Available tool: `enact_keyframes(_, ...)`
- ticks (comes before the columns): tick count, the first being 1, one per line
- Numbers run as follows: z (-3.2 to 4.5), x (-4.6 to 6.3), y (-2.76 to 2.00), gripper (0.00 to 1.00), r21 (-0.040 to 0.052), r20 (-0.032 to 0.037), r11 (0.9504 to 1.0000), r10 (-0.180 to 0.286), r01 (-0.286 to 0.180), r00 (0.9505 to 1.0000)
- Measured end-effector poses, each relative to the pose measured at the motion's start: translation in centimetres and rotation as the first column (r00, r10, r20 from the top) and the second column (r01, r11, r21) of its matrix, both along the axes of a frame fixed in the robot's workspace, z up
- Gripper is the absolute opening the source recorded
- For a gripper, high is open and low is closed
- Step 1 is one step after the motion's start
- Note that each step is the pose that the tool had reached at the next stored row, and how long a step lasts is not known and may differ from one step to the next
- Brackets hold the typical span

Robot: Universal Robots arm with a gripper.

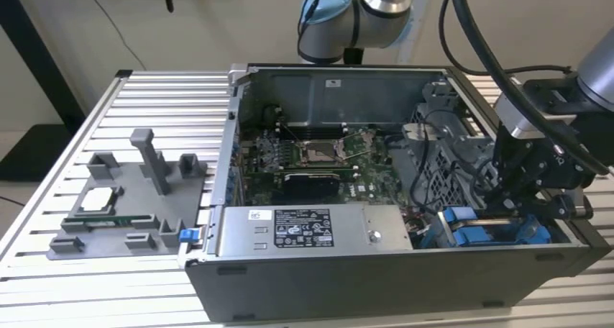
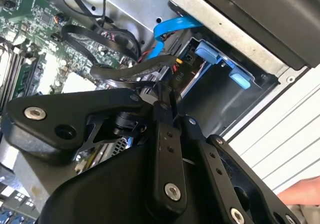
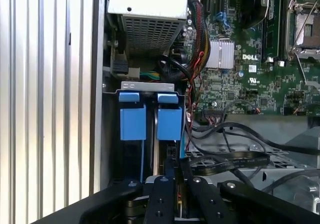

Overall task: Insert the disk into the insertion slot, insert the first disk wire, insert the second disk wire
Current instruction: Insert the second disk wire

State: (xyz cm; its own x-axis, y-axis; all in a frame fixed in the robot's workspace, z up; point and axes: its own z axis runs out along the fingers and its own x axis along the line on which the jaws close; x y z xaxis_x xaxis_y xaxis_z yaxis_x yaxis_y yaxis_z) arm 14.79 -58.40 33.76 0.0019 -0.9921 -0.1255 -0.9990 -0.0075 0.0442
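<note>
My gripper (image 1: 515, 207) is low inside the open computer case, at the exterior view's right, over the drive bay. Its black fingers (image 2: 161, 115) stand close together, shut on the end of a flat black disk wire (image 2: 122, 71) that trails towards the motherboard; the wire (image 3: 234, 160) reaches the fingertips in both wrist views. A blue flat wire (image 2: 167, 29) curves down to the same spot. The insertion slot (image 3: 147, 86) is a grey metal bay holding two blue carrier fronts (image 3: 132, 124) side by side. The disk's body is hidden behind them.
The motherboard (image 1: 307, 159) fills the middle of the case and the silver power supply (image 1: 307, 231) sits at its front. A grey fixture with small parts (image 1: 125, 206) stands on the slatted table at the exterior view's left. A person's hand (image 2: 302, 194) shows beside the case.
</note>
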Motion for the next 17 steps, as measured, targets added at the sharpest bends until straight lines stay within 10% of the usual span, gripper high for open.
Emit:
enact_keyframes(5,-0.1,0.0,0.0,0.0,0.0008,0.0001,1.0,0.0,0.0,1.0)
enact_keyframes(6,-0.15,0.0,0.0,1.0,0.0017,0.0002,1.0,0.0,0.0,1.0)
enact_keyframes(11,0.16,0.0,0.0,1.0,0.0022,0.0,1.0,0.0,0.0,1.0)
enact_keyframes(17,2.65,0.0,0.0,1.0,0.0023,-0.0008,1.0,0.0,0.0,1.0)
